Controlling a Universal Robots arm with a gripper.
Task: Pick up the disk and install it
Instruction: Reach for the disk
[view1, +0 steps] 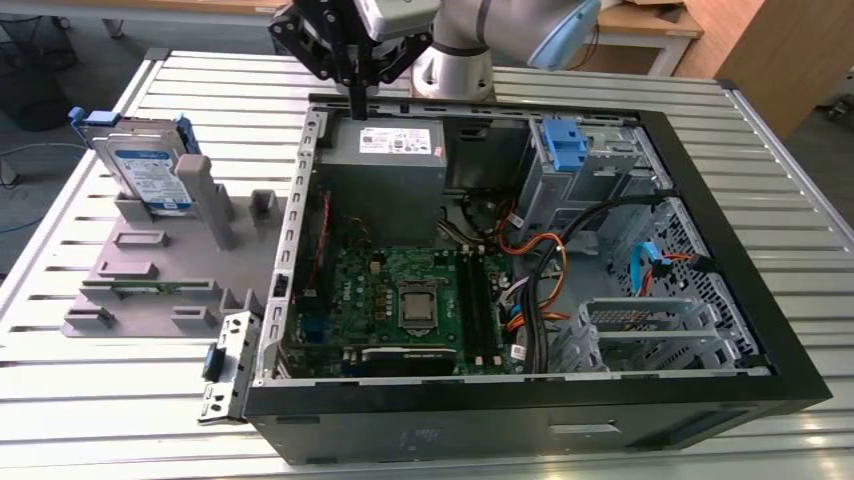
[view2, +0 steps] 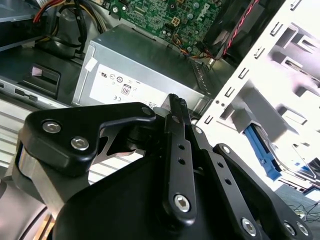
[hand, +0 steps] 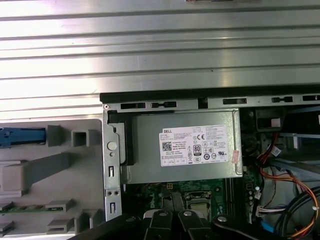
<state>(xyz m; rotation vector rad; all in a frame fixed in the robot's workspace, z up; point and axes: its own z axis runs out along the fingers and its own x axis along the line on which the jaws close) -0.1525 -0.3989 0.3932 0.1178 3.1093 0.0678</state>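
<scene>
The disk (view1: 144, 168) stands upright in the grey plastic stand (view1: 160, 270) at the exterior view's left, outside the computer case. Its white-and-blue label faces the camera and blue rails run along its sides. A blue rail end (hand: 22, 136) shows beside the stand in the first wrist view. My gripper (view1: 359, 110) hangs over the case's back edge, just above the grey power-supply box (view1: 387, 140), well to the right of the disk. Its black fingers (view2: 176, 107) are pressed together with nothing between them.
The open case (view1: 747, 300) holds the green motherboard (view1: 400, 290), bundled cables (view1: 561, 260) and a metal drive bay with a blue latch (view1: 567, 145). A perforated metal cage (view1: 647, 325) sits at the front right. A slatted metal table (view1: 120, 420) surrounds everything.
</scene>
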